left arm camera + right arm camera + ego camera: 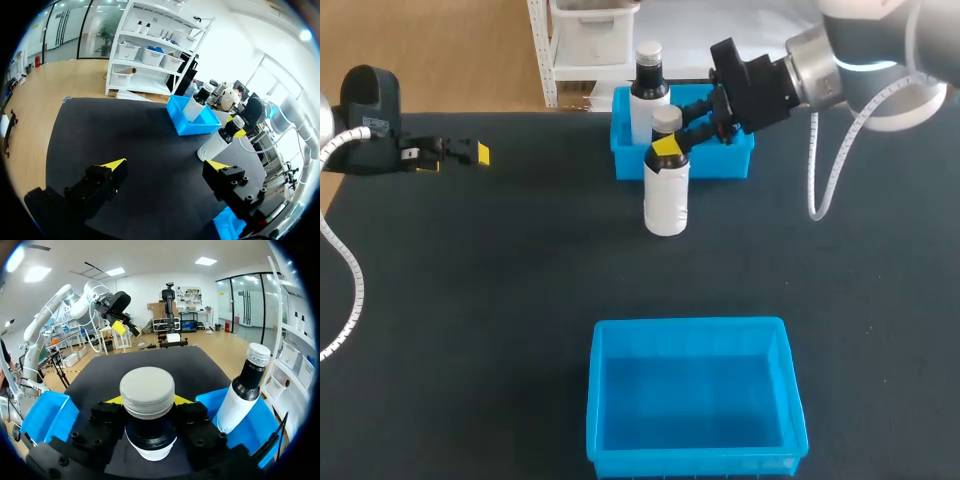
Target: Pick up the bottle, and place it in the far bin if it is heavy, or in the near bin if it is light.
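Head view: the bottle (667, 195), with a white body, black neck and grey cap, stands upright on the dark table (470, 300), just in front of the far bin (720, 166); the right arm (850, 70) comes in from the far right corner, and the right gripper (670, 143) sits at the bottle's neck, one yellow tip showing against it; a second bottle (648, 95) stands upright inside the far bin at its left end; the near bin (690, 326), blue like the far one, lies near the front edge, well apart from the bottle; the left gripper (475, 153) hangs over the table's left side, well apart from both bins.

Left wrist view: the left gripper (165, 167) has its two fingers spread wide with only bare table between them; ahead and off to one side we see the bottle (217, 142) with the right gripper's yellow tips at its neck; beyond it, the far bin (192, 127) holds the second bottle (195, 104); a corner of the near bin (227, 225) shows beside one finger.

Right wrist view: the right gripper (148, 401) is closed narrow around the bottle (147, 390), a finger pressing the black neck from each side just under the cap; the second bottle (242, 400) stands beside it in the far bin (262, 427); the near bin (47, 415) lies on the other side; the left gripper (127, 329) shows far across the table.
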